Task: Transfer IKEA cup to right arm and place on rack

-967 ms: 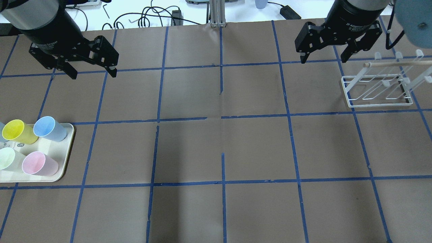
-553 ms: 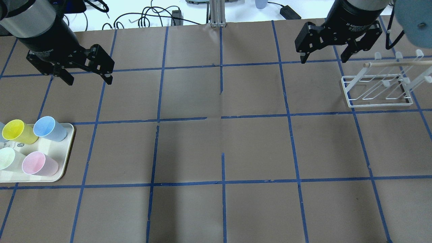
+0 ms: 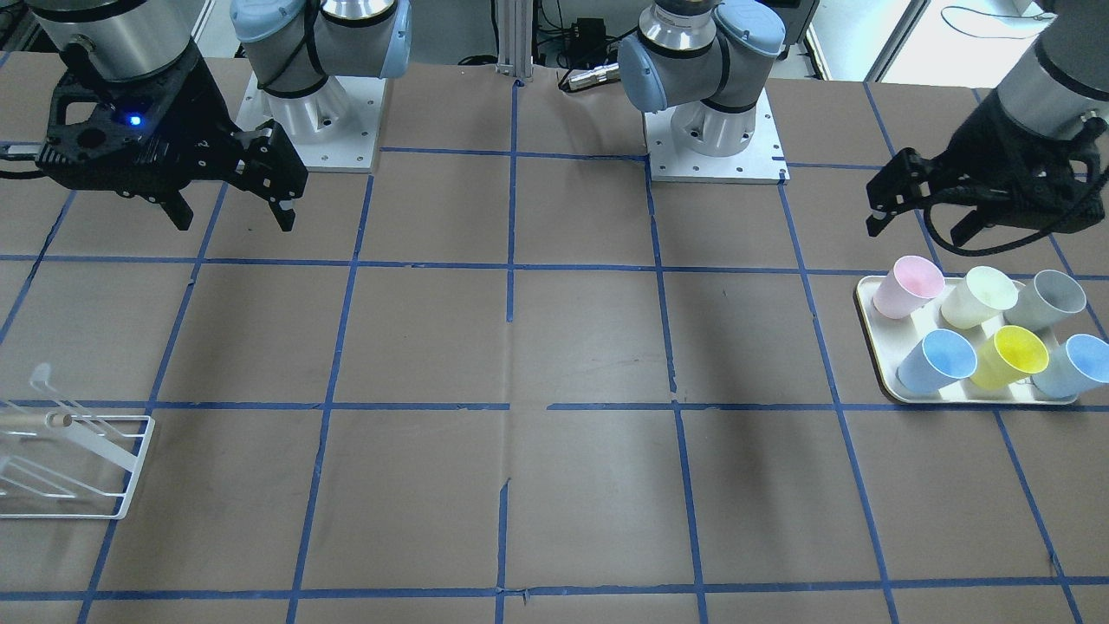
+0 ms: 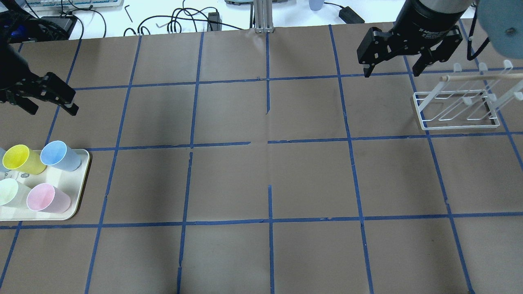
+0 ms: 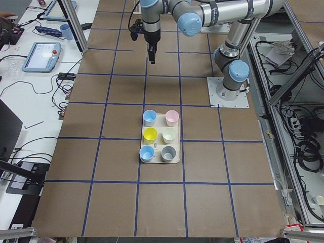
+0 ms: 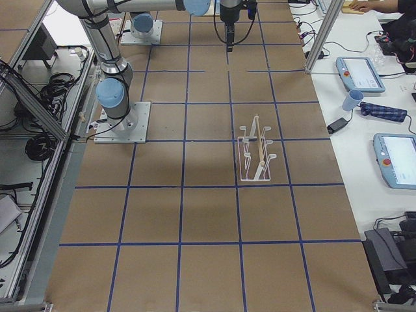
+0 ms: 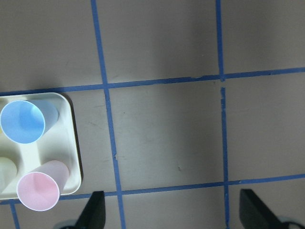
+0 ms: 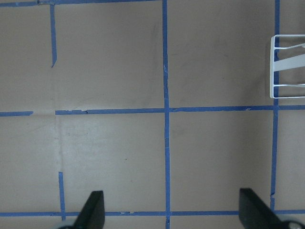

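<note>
- Brown-papered table (image 4: pixel 269 175) with a blue tape grid, and a white bench (image 4: pixel 286 16) beyond its far edge.
- Toward the left end: tray (image 4: pixel 78 178) carrying six upright cups, none lifted.
- Cup (image 4: pixel 61 156), pale blue, seated on the tray corner nearest the table's middle, with the yellow cup (image 4: pixel 18 158) and pink cup (image 4: pixel 43 198) just beside it. Second blue one at the tray's outer end.
- Left gripper (image 4: pixel 53 110) hanging high near the tray, off to one side of it. Fingers spread wide with nothing between them, touching no cup.
- Right gripper (image 4: pixel 391 72) raised near the right end, close by the rack (image 4: pixel 461 126), likewise spread and empty.
- No cup on any peg of the rack.
- Done so far, judging from this: nothing of the transfer itself. Probably only the reach toward the tray in hand.
- Left to do: lining up over the cup, descent, grasp and lift. Then a carry toward the table's middle, hand-over to the right gripper, release by the left gripper, and hanging on a peg.
</note>
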{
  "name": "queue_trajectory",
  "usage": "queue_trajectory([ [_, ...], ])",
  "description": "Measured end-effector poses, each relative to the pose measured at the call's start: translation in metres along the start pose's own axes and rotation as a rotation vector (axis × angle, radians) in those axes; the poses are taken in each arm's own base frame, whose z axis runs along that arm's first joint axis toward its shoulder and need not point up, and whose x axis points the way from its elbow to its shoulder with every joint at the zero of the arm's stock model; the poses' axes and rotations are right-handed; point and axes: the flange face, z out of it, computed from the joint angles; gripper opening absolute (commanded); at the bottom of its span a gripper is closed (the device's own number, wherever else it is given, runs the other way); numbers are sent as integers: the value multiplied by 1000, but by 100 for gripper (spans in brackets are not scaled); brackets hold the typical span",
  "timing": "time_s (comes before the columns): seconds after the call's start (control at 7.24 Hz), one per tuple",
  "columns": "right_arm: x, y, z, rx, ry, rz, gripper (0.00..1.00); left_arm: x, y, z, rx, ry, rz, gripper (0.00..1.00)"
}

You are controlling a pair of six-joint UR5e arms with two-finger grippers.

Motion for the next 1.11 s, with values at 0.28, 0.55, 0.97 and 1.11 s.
queue_trajectory([
  [0.28, 0, 0, 0, 0, 0, 1, 100, -79, 2, 24, 25, -16, 44, 100],
  [0.55, 0, 0, 0, 3, 1, 0, 100, -154, 9, 74, 41, -27, 112, 100],
  [0.97, 0, -1, 0, 17, 0, -5, 100, -197, 6, 153, 53, -40, 150, 100],
  [1.11, 0, 0, 0, 21, 0, -6, 100, -202, 1, 165, 52, -37, 152, 100],
])
